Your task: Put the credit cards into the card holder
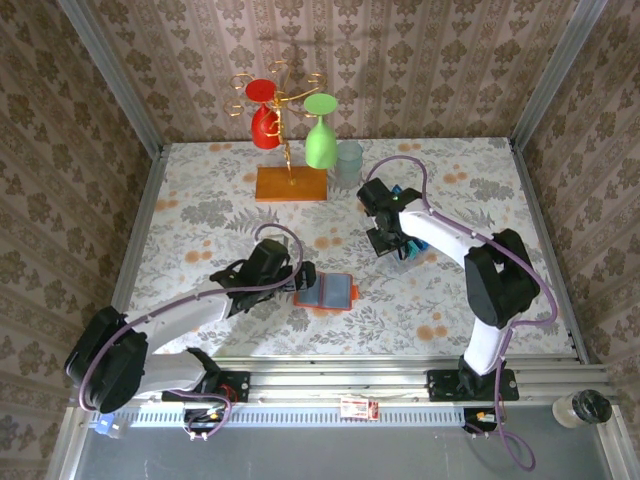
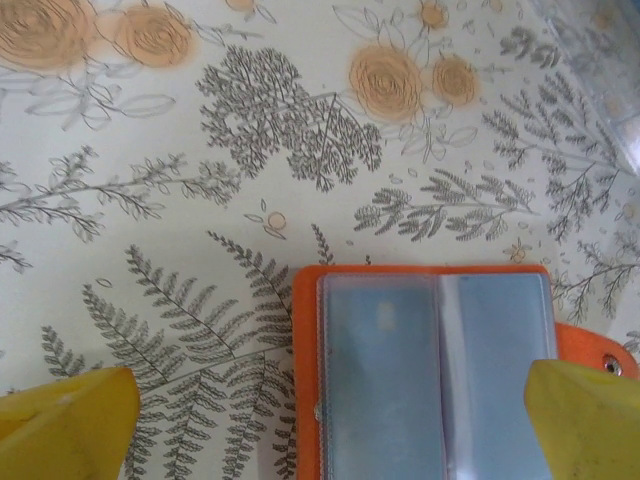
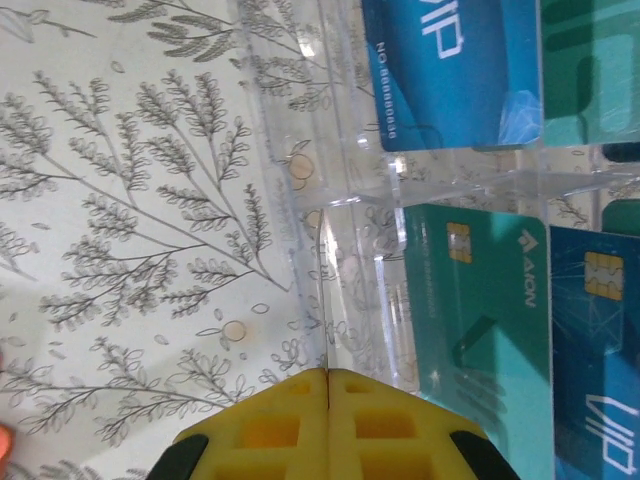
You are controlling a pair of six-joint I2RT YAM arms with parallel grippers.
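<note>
The card holder (image 1: pixel 330 292) lies open on the floral table, orange-red, its grey-blue pockets (image 2: pixel 385 370) facing up. My left gripper (image 2: pixel 330 430) hovers over its left half, open, with one yellow finger (image 2: pixel 70 425) off the wallet's left side and the other over its right edge. Several credit cards stand in a clear rack (image 3: pixel 350 200): a blue VIP card (image 3: pixel 455 60), a teal card (image 3: pixel 480 320) and more at the right edge. My right gripper (image 3: pixel 329 375) is shut at the rack's left edge, pads pressed together with a thin card edge-on between them. From above, my right gripper (image 1: pixel 388 243) sits over the rack.
A wire stand on a wooden base (image 1: pixel 290 185) carries a red and a green glass at the back centre. A clear cup (image 1: pixel 348 160) stands beside it. The wallet's snap tab (image 2: pixel 600 355) sticks out on its right side.
</note>
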